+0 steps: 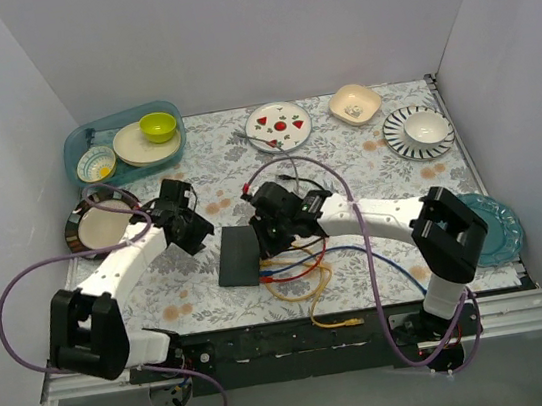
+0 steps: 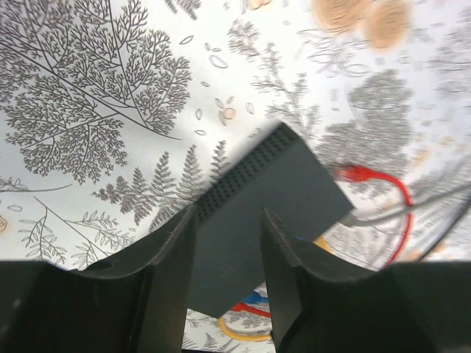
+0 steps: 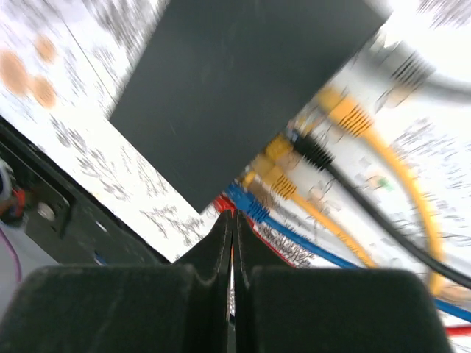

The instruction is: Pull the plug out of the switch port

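The switch [image 1: 237, 256] lies flat on the flowered tablecloth [image 1: 367, 164], toward the near edge and between the two arms. Its sockets are on its right long edge, where the plugs [image 3: 309, 147] sit packed side by side: yellow, black, yellow, then a blue plug [image 3: 246, 202] and a red plug [image 2: 357, 174] at the near end. Their cables [image 1: 306, 269] run off to the right in loose, crossing loops.

The right claw [image 3: 232, 235] hangs just over the blue and red end of that row, its two jaws pressed together with only a thin slit between them. Whether anything is nipped there I cannot tell. Shut like this it cannot take a plug, and because the plugs crowd each other, opening it here may catch two at once or the wrong one.

The left claw [image 2: 228, 220] is partly open at the switch's far left corner, with the box seen between its fingers [image 2: 173, 272]; it grips nothing, and whether it touches the box is unclear. With the box unheld, a pull to the right probably drags it across the cloth rather than freeing a plug, the more so if the plug's catch is not pressed. The looped cables may also snag on the claw.
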Available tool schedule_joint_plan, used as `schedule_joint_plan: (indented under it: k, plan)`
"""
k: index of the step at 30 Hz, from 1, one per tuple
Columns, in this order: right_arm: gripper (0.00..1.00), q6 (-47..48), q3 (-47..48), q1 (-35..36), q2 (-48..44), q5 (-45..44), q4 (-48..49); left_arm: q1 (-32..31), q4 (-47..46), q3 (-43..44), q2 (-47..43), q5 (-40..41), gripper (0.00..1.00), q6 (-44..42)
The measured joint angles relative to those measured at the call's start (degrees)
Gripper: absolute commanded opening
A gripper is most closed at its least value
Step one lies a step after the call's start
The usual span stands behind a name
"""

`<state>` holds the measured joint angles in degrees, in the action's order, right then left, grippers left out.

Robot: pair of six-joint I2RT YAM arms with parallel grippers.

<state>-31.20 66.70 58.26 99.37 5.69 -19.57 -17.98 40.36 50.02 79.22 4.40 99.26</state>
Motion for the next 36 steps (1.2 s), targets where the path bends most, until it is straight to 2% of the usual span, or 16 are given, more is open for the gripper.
schedule_joint_plan:
  k: [7, 10, 12, 17, 20, 28, 36]
  plan:
    - [0.01, 3.13, 9.42, -6.25, -3.37, -4.87, -2.89, 0.07, 0.94, -1.29, -14.51, 0.11, 0.39, 2.16]
    - [0.01, 4.09, 13.27, -11.13, -0.70, -4.52, -3.08, -2.29, -0.48, -6.10, -19.96, -2.78, 0.31, 3.98]
    - [0.01, 4.63, 16.20, -13.79, 3.13, -4.37, -3.13, -6.21, -1.14, -9.68, -22.05, -4.94, 0.24, 5.25]
    - [0.01, 5.77, 21.62, -16.33, 13.46, -3.93, -4.37, -18.16, -1.36, -13.42, -22.47, -8.04, 0.11, 7.39]
    - [0.01, 6.01, 21.99, -16.28, 16.98, -3.37, -4.92, -22.58, -1.79, -14.75, -23.78, -8.24, 0.01, 8.31]
    - [0.01, 5.97, 21.86, -16.70, 20.50, -1.60, -5.84, -27.06, -3.48, -22.91, -25.59, -11.45, 0.00, 9.57]
    - [0.01, 5.75, 13.20, -17.20, 16.46, -0.44, -1.33, -27.21, -8.57, -25.97, -16.11, -16.06, 0.00, 9.31]
